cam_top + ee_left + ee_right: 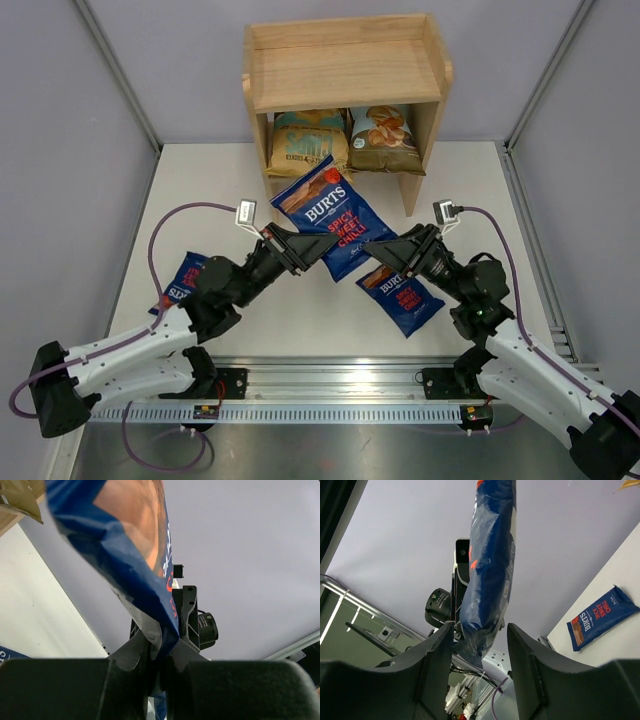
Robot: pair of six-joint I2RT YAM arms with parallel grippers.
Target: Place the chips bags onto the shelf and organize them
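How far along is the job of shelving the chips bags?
Done: the tan-and-teal foil bag and pale-blue/olive foil bag stand in the wooden shelf's lower tier. In hand: the left fingers pinch one dark-blue Burts bag. Left: two more Burts bags lie on the table.

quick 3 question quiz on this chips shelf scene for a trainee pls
1. How many bags sit on the lower tier of the shelf?
2. True or false: the left pincer is shut on the held Burts bag.
3. The top tier holds: A) one bag B) two bags C) nothing.

Key: 1. Two: the tan-and-teal bag and the Cassava bag. 2. True. 3. C.
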